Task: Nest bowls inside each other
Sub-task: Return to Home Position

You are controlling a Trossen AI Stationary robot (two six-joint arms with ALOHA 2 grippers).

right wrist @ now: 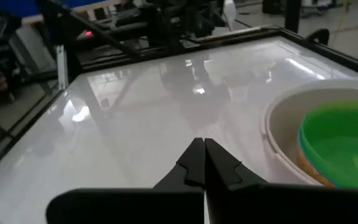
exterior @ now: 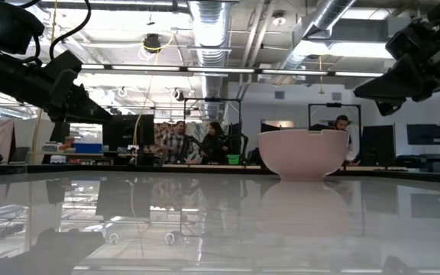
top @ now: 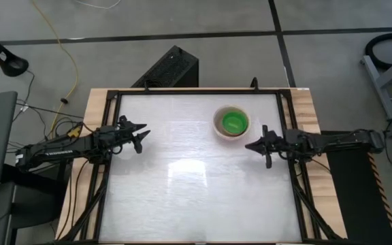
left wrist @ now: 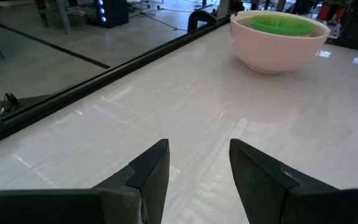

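Observation:
The bowls stand nested in one stack on the table's far right part. The pale pink-cream bowl is outermost and rests on its base. The bright green bowl sits inside it, with a tan rim showing between the two. My right gripper is shut on nothing. It hovers just near and right of the stack, pointing toward the table's left. My left gripper is open and holds nothing. It hangs over the table's left side, pointing toward the stack.
A black frame and wooden strips border the white table top. The stretch of table top between the two grippers is bare. In the low view, people sit at desks in the room beyond the far edge.

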